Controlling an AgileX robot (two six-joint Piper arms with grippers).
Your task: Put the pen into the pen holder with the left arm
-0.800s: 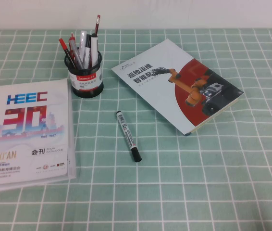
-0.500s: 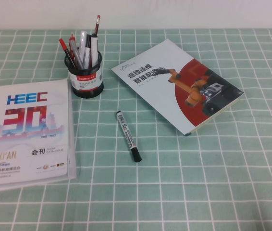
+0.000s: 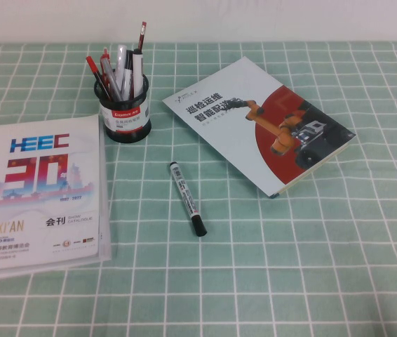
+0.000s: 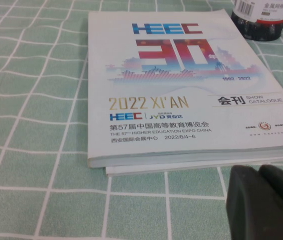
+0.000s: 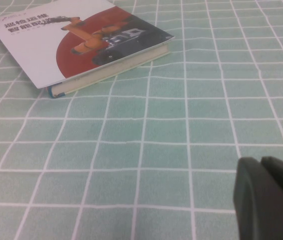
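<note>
Left gripper [image 4: 265,202] sits low over the green checked tablecloth [image 3: 311,267], just off the near edge of the white catalogue [image 4: 181,90]; its 2 fingers look pressed together with only a seam between them, nothing held. Right gripper [image 5: 269,197] is also low over bare cloth, fingers likewise together and empty, with the robot-cover book [image 5: 81,40] well ahead of it. Neither arm shows in the high view, so both are parked near the robot's edge. The pen [image 3: 187,199] lies flat on the cloth, between the catalogue and the book, well apart from both, nearer the robot than the pen holder [image 3: 125,112]. Its long axis runs diagonally: the longer black end points toward the robot and slightly right, the shorter black end points away and left, roughly toward the holder. Task not started, as I read it. Risks: the catalogue lies ahead of the left gripper, with the pen off to the right, so a low approach could snag its edge; a round barrel may roll if the fingers close off-axis, so the wrist needs turning across the diagonal. The holder already has several pens standing in it, so a tilted insertion could jam or tip it.
</note>
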